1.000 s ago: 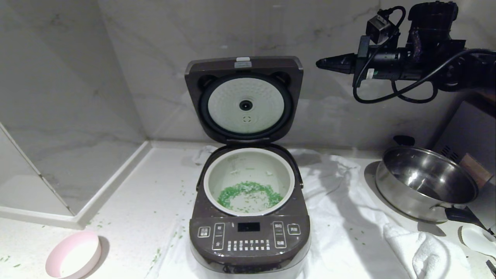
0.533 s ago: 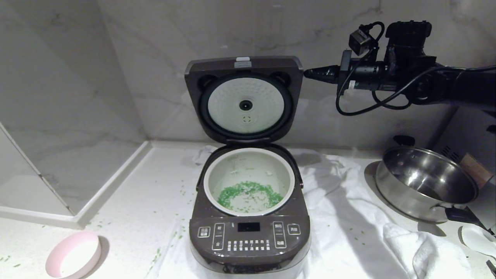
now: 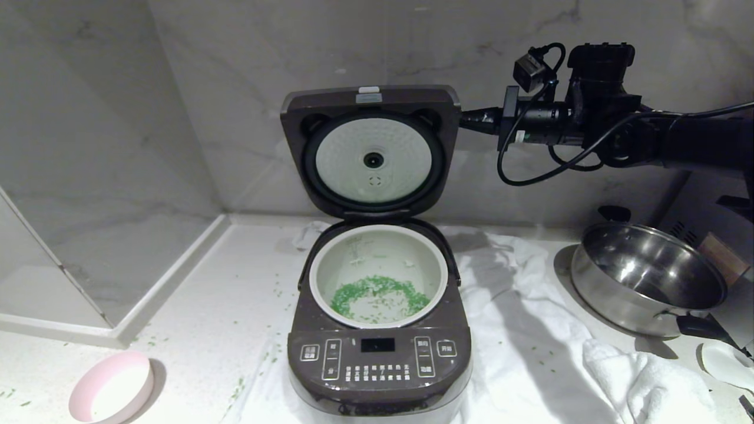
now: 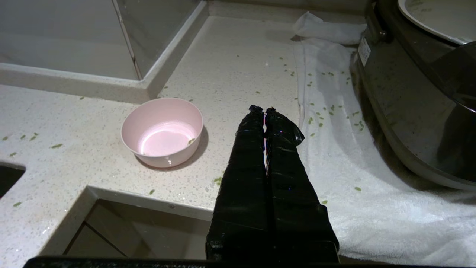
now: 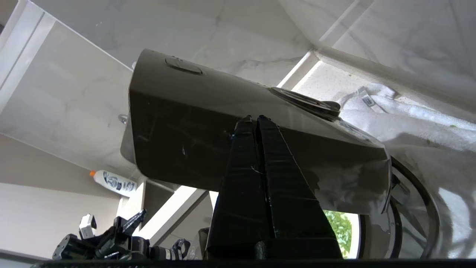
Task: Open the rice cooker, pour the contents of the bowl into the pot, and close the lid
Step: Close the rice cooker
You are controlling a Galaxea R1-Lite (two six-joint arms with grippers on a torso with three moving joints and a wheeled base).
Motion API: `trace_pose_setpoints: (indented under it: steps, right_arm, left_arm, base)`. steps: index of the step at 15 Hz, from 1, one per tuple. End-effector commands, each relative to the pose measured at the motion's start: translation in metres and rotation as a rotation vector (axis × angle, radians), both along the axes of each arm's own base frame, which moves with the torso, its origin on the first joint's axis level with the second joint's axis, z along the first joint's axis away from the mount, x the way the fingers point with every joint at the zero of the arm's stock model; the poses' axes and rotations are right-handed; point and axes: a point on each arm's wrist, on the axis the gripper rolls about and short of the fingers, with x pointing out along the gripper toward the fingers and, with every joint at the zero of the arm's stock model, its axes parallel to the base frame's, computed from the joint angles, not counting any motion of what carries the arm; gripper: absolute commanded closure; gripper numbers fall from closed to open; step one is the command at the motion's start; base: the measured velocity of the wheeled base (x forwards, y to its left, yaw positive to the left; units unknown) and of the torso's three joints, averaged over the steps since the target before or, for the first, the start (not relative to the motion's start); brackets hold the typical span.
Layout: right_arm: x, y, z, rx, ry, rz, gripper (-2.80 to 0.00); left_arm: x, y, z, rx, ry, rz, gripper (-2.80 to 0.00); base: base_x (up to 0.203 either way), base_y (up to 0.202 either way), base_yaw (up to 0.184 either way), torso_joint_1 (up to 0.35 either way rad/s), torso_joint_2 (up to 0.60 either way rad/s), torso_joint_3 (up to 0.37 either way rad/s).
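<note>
- Behind the raised lid (image 3: 370, 106): right gripper (image 5: 256, 120), fingers pressed together, empty, tips at the lid's outer shell.
- Below it: rice cooker (image 3: 377, 359) open, green contents (image 3: 377, 291) in pot (image 3: 321, 277).
- Left gripper (image 4: 264, 111) closed, empty; bowl (image 4: 162, 131) just beside it on counter.

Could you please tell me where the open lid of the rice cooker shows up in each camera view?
Head view: lid upright at centre, inner plate facing the camera.
Left wrist view: not in it.
Right wrist view: lid fills the middle, outer side, behind the right claw.
Shared landmark: white towel.
</note>
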Motion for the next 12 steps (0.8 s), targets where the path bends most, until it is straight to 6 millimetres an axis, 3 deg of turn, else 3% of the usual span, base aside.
trace_pose_setpoints:
  steps: [1, 7, 12]
  right_arm:
    - [-0.002, 0.007, 0.001, 0.002, 0.003, 0.023, 0.0]
    - [-0.017, 0.021, 0.005, -0.007, 0.056, 0.065, 0.0]
    - [-0.045, 0.039, 0.005, -0.043, 0.152, 0.116, 0.0]
  left_arm:
    - [0.0, 0.0, 0.0, -0.001, -0.001, 0.0, 0.0]
    - [0.0, 0.0, 0.0, -0.001, -0.001, 0.0, 0.0]
    - [0.0, 0.0, 0.0, -0.001, -0.001, 0.002, 0.0]
  base:
    - [0.0, 0.0, 0.0, 0.0, 0.0, 0.0]
    - [0.0, 0.0, 0.0, 0.0, 0.0, 0.0]
    - [0.0, 0.0, 0.0, 0.0, 0.0, 0.0]
